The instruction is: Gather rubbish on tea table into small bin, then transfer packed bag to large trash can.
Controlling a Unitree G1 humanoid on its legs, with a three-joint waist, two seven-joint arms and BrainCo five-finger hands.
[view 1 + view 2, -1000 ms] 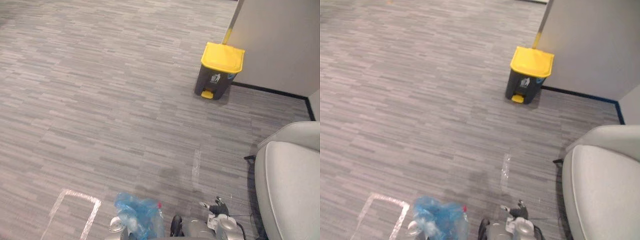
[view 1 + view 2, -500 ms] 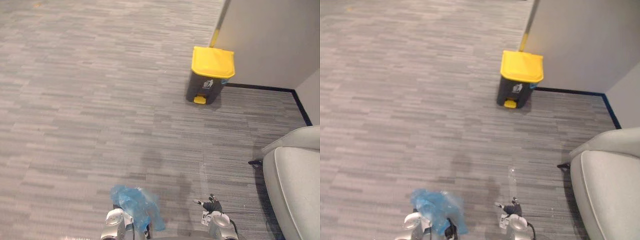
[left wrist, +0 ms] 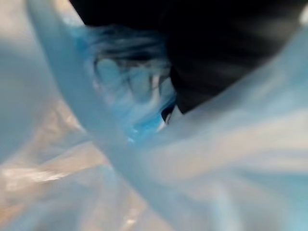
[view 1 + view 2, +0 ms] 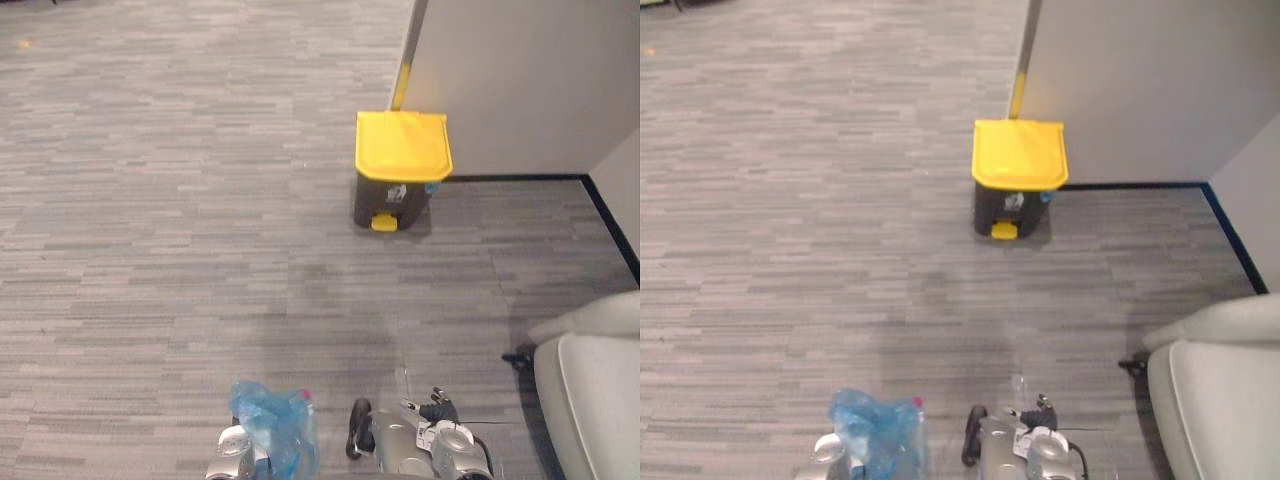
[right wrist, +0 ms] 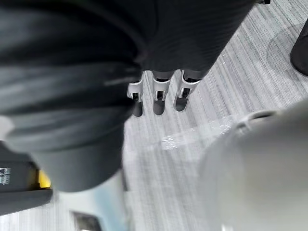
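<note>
A crumpled blue plastic bag with rubbish inside hangs above the grey carpet at the lower edge of the eye views. My left hand is beside it and shut on its top; blue film covers the left wrist view. The large trash can, dark grey with a closed yellow lid and a yellow pedal, stands ahead against a white partition; it also shows in the right eye view. My right hand hangs idle low on the right, its fingers straight and empty.
A white partition wall with a dark skirting rises behind and to the right of the can. A light grey armchair stands at the lower right. Grey striped carpet stretches between me and the can.
The whole picture has shifted, so the camera moved: the can now sits nearer the middle and squarer on, and the armchair has slid right. The bag stays in my left hand.
</note>
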